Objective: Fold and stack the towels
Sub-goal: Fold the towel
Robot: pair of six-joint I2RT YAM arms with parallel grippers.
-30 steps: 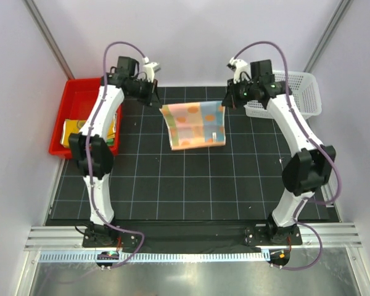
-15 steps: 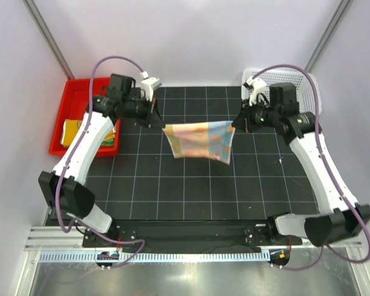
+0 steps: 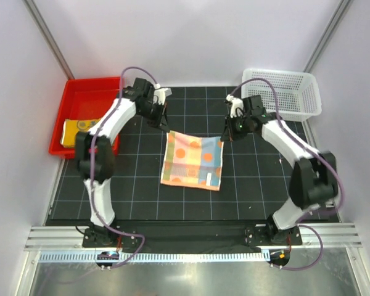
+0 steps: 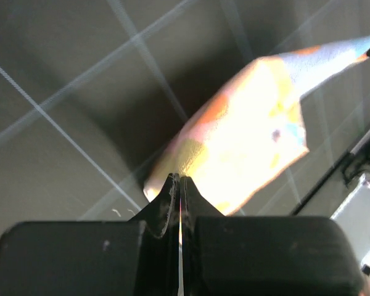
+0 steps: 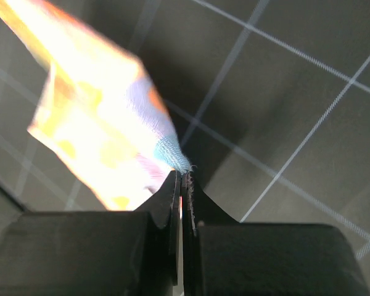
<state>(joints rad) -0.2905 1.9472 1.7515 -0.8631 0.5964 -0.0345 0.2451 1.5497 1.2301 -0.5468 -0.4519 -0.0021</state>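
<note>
The orange polka-dot towel lies spread over the middle of the black grid mat, its far edge held up. My left gripper is shut on its far left corner; in the left wrist view the towel hangs from my closed gripper. My right gripper is shut on its far right corner; in the right wrist view the towel stretches away from my closed gripper. A yellow-orange towel lies in the red tray. The green towel is out of view.
The red tray stands at the far left edge of the mat. A white mesh basket stands at the far right. The black grid mat covers the table between the arms.
Both grippers have carried the towel toward the near side and lowered it. It hung open between them; now most of it lies spread on the mat.
</note>
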